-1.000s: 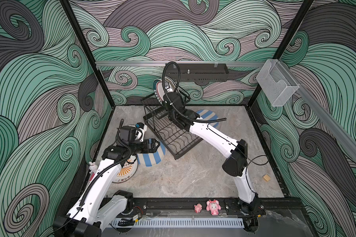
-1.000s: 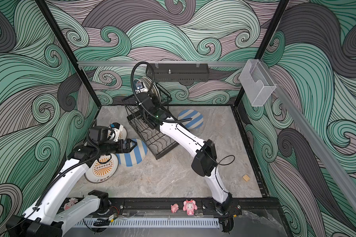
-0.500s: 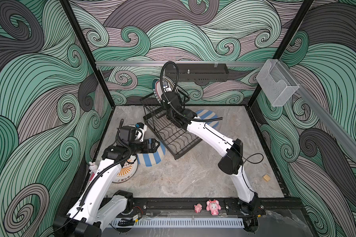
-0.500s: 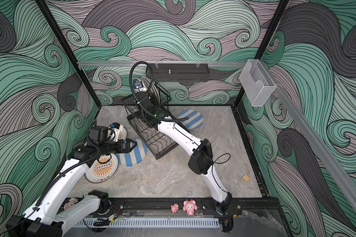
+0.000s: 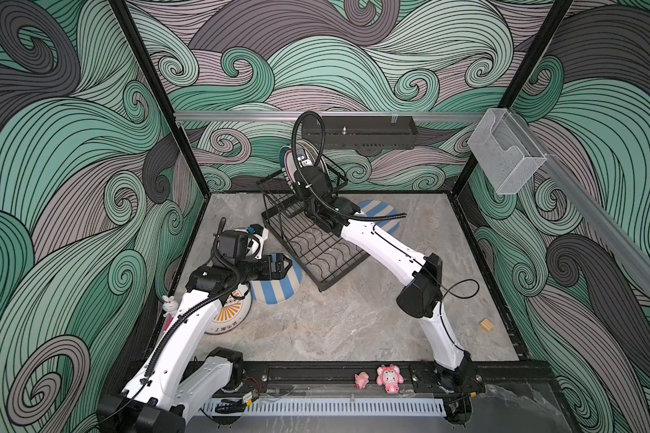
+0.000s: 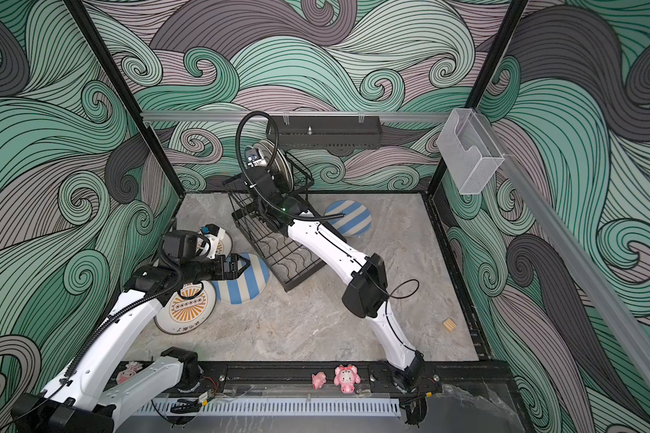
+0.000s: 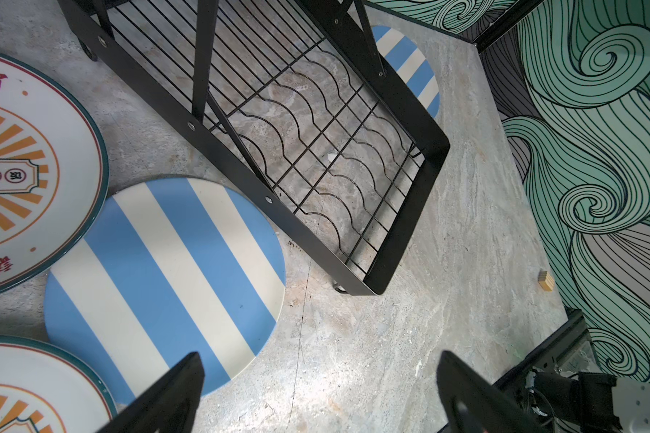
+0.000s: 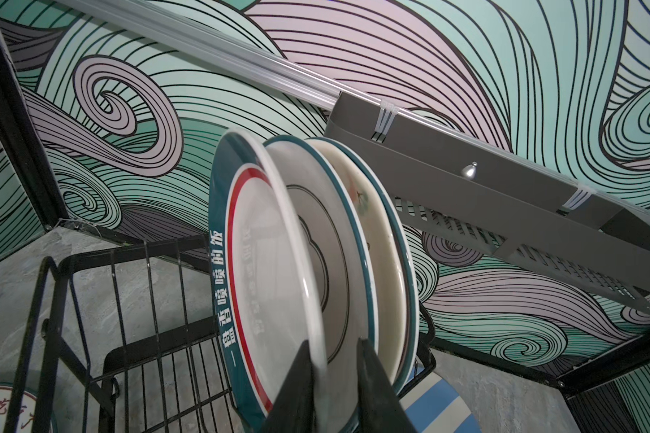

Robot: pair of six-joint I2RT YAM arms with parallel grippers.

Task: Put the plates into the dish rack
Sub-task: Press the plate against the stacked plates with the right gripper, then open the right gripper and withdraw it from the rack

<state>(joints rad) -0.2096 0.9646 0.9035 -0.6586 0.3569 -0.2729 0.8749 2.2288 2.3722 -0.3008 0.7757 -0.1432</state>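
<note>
abt half done: ~4 plates upright in rack top basket. r fingers slightly apart astride front plate's rim, can't tell if gripping. l fingers spread over striped plate. to go, flat on worktop: 2 striped, 2 sunburst plates.

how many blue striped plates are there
2: one blue striped plate flat left of the dish rack, the other flat behind its right side. More could be hidden.
</note>
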